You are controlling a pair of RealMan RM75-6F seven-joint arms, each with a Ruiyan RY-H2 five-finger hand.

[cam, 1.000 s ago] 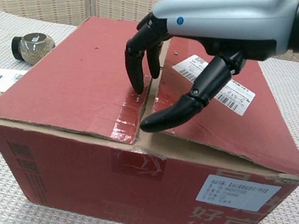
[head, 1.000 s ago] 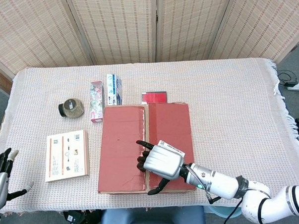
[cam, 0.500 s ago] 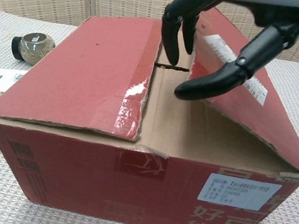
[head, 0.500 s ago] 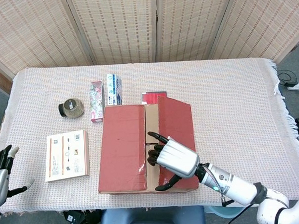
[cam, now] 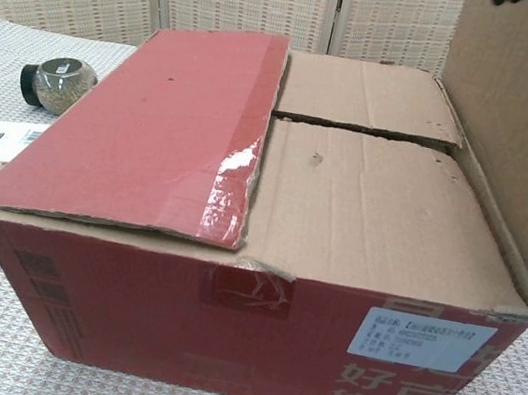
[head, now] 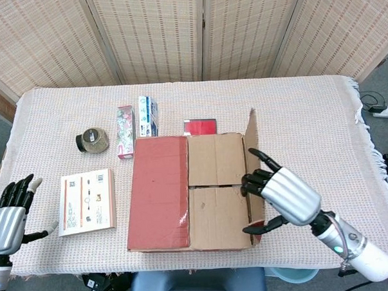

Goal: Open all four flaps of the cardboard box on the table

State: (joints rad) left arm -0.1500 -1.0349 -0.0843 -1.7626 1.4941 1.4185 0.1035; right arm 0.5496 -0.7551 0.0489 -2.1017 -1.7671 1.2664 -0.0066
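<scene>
Tablecloth (head: 308, 115) unchanged; right hand (head: 283, 194) has swung the box (cam: 223, 322) right flap (cam: 519, 129) upright, fingers spread, left hand (head: 9, 218) open

On my head view I log: woven tablecloth (head: 308, 115) over the table; round dark jar (head: 92, 140) at left; floral carton (head: 126, 132) and blue-white carton (head: 148, 115) side by side, lying flat; small red packet (head: 200, 126) further right; printed box (head: 87, 201) near the front-left edge; wicker screen (head: 195, 32) behind.
</scene>
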